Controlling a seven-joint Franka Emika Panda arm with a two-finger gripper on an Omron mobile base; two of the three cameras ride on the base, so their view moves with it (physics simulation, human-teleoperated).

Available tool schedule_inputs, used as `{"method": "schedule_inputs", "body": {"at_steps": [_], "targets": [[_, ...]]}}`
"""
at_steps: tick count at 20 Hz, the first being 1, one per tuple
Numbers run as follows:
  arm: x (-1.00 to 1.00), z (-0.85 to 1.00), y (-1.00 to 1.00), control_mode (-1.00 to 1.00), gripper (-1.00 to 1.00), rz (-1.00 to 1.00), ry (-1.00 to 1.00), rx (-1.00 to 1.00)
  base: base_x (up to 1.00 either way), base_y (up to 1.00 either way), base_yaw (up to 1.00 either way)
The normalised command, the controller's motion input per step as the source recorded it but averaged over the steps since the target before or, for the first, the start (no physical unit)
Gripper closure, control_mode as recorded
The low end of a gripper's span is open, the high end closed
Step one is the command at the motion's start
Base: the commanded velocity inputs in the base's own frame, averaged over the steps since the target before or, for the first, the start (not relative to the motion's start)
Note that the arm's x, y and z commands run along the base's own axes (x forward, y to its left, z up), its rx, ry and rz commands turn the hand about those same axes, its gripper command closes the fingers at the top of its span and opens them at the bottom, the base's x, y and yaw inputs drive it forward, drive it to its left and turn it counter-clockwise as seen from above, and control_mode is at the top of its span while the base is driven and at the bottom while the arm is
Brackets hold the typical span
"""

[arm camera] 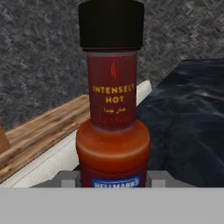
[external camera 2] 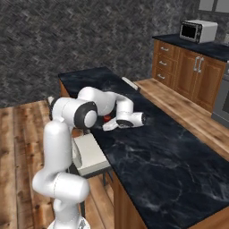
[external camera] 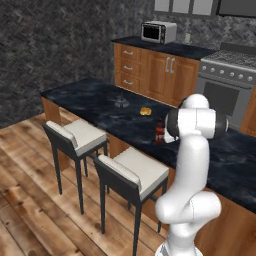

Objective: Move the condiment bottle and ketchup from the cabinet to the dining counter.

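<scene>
Black marble tabletop (external camera: 95,97) of the dining island lies under the arm, and the bottle (arm camera: 113,105), dark-capped and labelled hot sauce, stands upright between the fingers (arm camera: 113,179), which sit partly closed at its base and seem to grip it, near the tabletop's stool-side edge. If the fingers let go while the base is not flat on the marble, or brush the narrow neck as they back off, the bottle could topple or roll off toward the stools (external camera: 135,172). Only the hand view reads the label and cap; the left base view places the bottle (external camera: 159,131) on the island in front of a small orange thing (external camera: 145,111) and a glass (external camera: 120,101), while in the right base view the wrist leaves just a red speck (external camera 2: 107,119).
</scene>
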Motion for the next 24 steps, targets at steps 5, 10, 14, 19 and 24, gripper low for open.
{"method": "schedule_inputs", "body": {"at_steps": [5,10,14,19,24], "targets": [[0.36,-0.22,0.0,-1.0,1.0,0.0,0.0,0.01,0.0,0.0,0.0],[0.36,-0.25,0.0,-1.0,1.0,0.0,-0.02,0.0,0.0,0.0,0.0],[0.34,-0.26,0.0,-1.0,1.0,0.01,-0.04,0.0,0.0,0.0,0.0],[0.22,-0.27,0.0,-1.0,1.0,0.03,-0.06,0.0,0.0,0.0,0.0],[0.0,-0.36,0.03,-1.0,1.0,0.05,-0.11,0.0,0.0,0.0,0.0]]}}
